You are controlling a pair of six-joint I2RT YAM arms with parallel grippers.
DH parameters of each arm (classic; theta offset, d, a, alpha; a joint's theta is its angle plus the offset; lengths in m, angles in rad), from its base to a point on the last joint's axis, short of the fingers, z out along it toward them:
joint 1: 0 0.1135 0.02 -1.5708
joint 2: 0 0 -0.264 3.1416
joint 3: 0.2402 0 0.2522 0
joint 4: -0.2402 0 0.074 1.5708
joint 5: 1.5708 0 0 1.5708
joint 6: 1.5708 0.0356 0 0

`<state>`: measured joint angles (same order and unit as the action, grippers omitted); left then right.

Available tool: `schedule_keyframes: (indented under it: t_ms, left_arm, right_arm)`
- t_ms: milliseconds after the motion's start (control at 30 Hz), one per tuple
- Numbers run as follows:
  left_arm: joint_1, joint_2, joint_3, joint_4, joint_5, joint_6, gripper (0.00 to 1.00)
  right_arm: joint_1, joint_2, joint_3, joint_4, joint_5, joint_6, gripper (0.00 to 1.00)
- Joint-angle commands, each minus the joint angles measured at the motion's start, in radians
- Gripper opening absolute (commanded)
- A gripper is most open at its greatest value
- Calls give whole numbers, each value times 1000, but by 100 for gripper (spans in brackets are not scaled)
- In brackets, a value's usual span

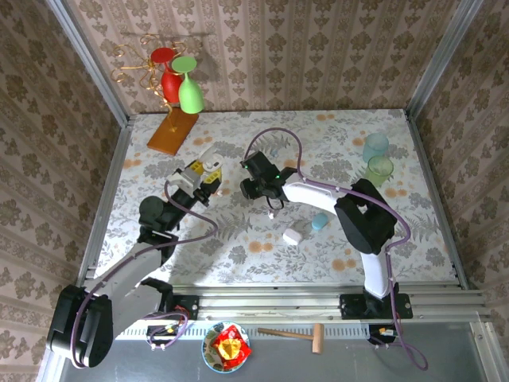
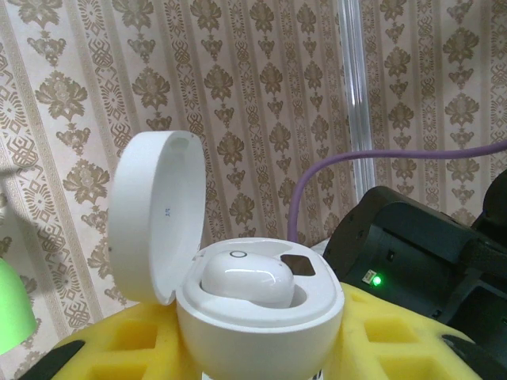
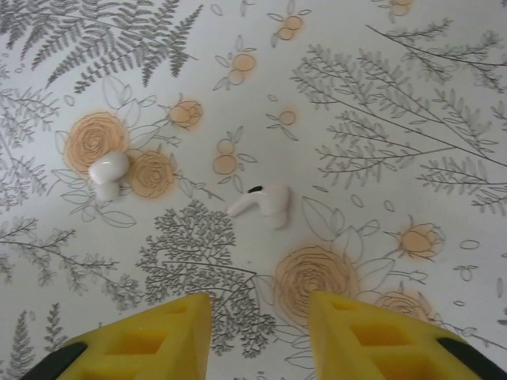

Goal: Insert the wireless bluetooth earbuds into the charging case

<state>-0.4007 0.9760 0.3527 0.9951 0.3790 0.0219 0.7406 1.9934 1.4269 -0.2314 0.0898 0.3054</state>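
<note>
Earbud (image 2: 247, 283) in charging case (image 2: 238, 336), case in left claw (image 2: 257, 360), two loose earbuds (image 3: 107, 172) (image 3: 261, 202) on table (image 3: 396, 95), before right claw (image 3: 260, 336)

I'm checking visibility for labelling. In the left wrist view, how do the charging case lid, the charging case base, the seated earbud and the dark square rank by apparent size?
1. charging case lid and charging case base: similar, base cut off below, so unranked.
2. earbud
3. dark square
</note>
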Motion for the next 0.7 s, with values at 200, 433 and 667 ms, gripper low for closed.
schedule_keyframes:
  t_ms: [200,433,667]
  left_arm:
    - [-5,-80,5,-16,-53,27,22]
    - [-6,-102,-6,-34,-56,24,22]
    - [-6,-104,-6,-33,-58,27,22]
  right_arm:
    - [64,260,344,-81,-29,166,39]
    - [88,461,633,-260,56,140,42]
    - [104,560,752,-360,106,104,38]
